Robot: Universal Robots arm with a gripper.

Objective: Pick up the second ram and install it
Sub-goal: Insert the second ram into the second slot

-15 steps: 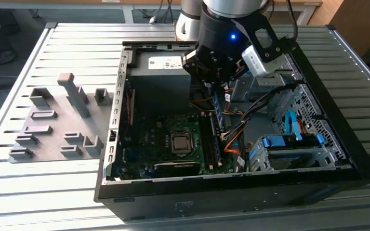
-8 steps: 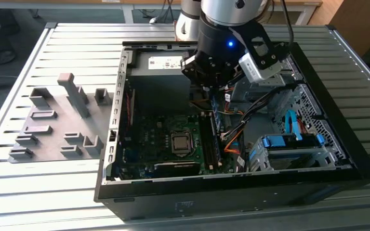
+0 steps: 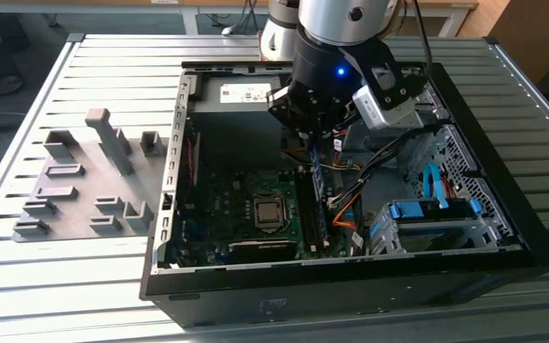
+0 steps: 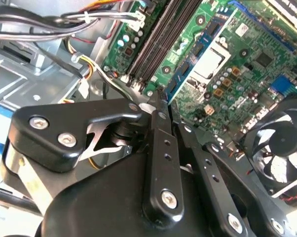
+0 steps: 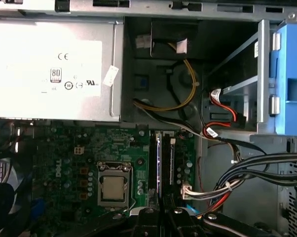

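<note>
My pincer [image 4: 161,101], clenched on the ram [image 3: 319,187], hangs edge-down over the motherboard [image 5: 84,163] slots [image 5: 161,165]; beyond it, the power supply's pale label [image 5: 47,59].

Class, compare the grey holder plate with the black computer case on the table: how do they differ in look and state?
The holder plate is pale grey and low, with small blocks standing on it; the computer case is a black, deep box. The holder plate is solid on top; the computer case lies open, showing its motherboard. Both rest on the slatted table, side by side.
</note>
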